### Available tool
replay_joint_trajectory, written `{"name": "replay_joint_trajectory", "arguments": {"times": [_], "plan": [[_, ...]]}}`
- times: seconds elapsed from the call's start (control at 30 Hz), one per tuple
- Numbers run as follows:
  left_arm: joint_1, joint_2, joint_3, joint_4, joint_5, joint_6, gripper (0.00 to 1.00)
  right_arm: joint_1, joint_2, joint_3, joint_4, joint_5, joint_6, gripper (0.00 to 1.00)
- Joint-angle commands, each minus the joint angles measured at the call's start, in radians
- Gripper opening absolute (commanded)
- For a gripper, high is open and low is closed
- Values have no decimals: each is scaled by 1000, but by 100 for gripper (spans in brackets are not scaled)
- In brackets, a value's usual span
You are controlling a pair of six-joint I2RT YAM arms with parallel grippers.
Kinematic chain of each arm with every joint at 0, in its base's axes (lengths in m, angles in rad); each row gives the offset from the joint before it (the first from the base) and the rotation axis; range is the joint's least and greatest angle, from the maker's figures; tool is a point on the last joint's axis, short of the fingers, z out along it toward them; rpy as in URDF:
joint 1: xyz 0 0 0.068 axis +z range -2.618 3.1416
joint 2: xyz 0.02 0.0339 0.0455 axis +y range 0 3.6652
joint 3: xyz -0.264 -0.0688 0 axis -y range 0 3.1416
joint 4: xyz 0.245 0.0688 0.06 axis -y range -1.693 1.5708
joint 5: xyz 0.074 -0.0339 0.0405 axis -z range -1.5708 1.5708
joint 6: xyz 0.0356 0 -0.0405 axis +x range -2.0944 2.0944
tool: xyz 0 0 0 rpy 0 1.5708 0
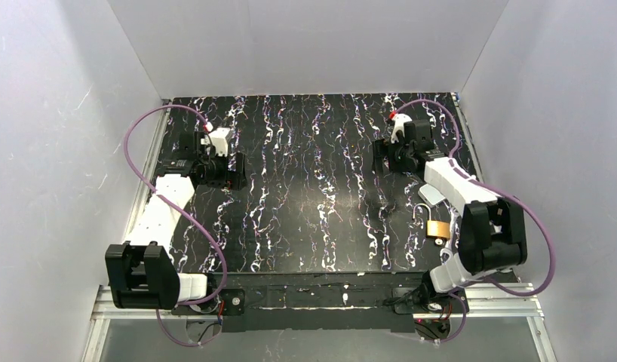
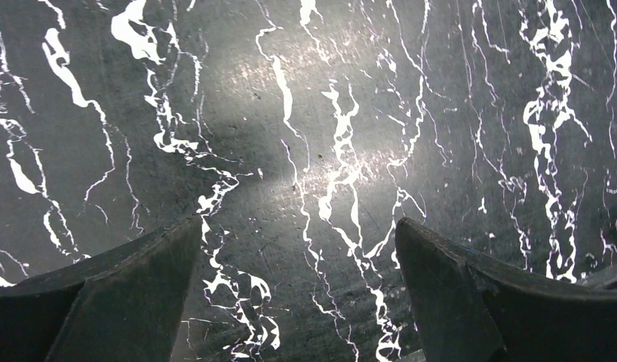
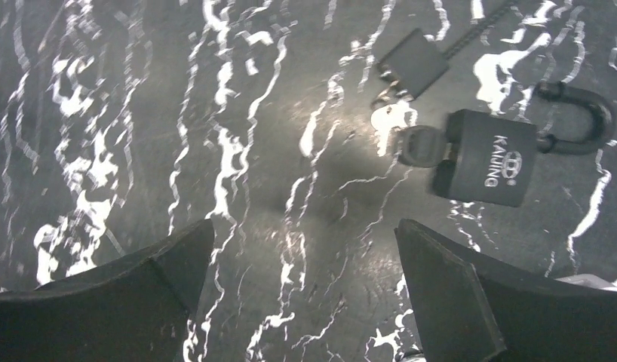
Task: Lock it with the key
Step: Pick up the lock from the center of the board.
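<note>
The lock (image 1: pixel 438 228) lies untouched on the worktop (image 1: pixel 305 188), so as far as the views show, the task stands at its start. Proceeding from the left: the left hand (image 2: pixel 298 234) is held over the far left part of the worktop with its fingers (image 2: pixel 132 294) spread and released. Nothing lies between them, and its wrist view shows the marbled surface beneath. The right hand (image 3: pixel 305 234) is held over the far right part, likewise released and grasping nothing. Its wrist view shows a black padlock (image 3: pixel 486 157) lying flat ahead and to one side of the fingers, apart from them. A dark-headed key (image 3: pixel 420 145) is seated in its base and a dark tag (image 3: pixel 412 62) lies just beyond. This padlock is not the task item. Further right and nearer the bases, the lock rests flat just beside the elbow of the right arm (image 1: pixel 490 237), with its silver shackle (image 1: pixel 422 212) pointing away from the bases. The top view does not show whether the shackle is pressed home. A small dark shape at the near end of the body may be a key, but it is too small to confirm. Outstanding, by this judgement: approach the lock, steady the body, close the shackle and turn the key.
</note>
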Motion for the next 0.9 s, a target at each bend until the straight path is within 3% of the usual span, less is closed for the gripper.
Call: {"name": "replay_joint_trajectory", "arguments": {"times": [0.0,0.43,0.87], "plan": [[2,-22,51,19,-75,-80,99,-2,82,134,16,191,144,100],[2,-73,43,51,-204,-172,99,-2,392,442,-92,451,339,89],[2,-78,41,58,-210,-191,99,-2,586,588,-158,461,383,86]]}}
